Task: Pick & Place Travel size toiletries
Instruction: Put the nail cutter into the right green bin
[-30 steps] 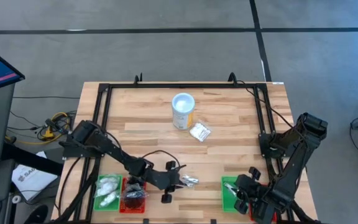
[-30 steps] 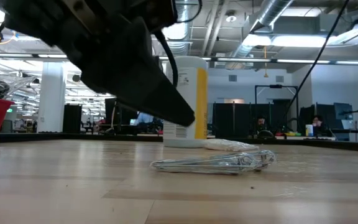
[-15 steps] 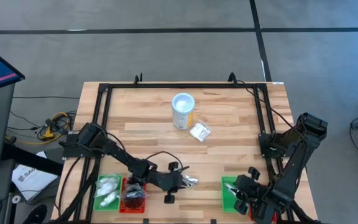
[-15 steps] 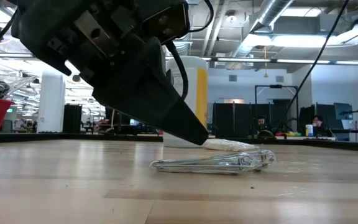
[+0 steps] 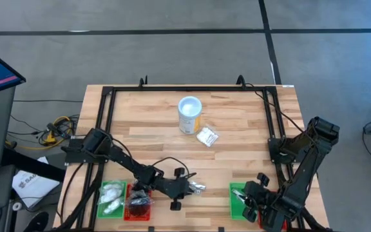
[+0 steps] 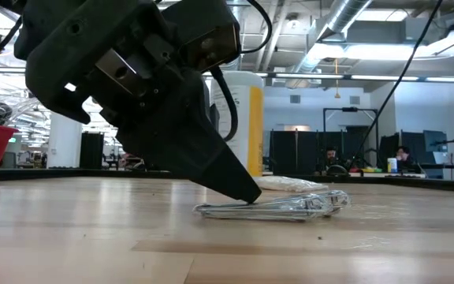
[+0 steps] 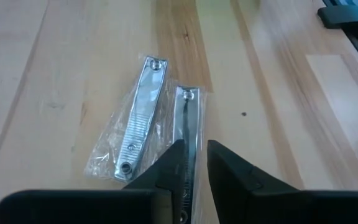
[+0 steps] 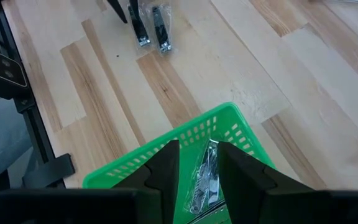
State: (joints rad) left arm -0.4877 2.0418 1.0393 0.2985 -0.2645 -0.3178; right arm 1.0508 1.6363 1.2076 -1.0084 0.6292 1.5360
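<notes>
Wood table (image 5: pixel 237 129), near edge centre: left gripper (image 7: pixel 192 163) down on wrapped nail clipper (image 7: pixel 188 134), fingers narrowly apart, straddling it, not yet clamped. Step: grasp. Next: close, lift. Right gripper (image 8: pixel 194 163) part-open, empty, above green tray (image 8: pixel 166 155).

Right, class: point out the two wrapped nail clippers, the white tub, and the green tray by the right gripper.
Nail clippers (image 7: pixel 143 118), left wrist view, flat steel lever.
Tub (image 5: pixel 190 114), high view, open top.
Green tray (image 8: pixel 166 155), right wrist view, slotted wall.
</notes>
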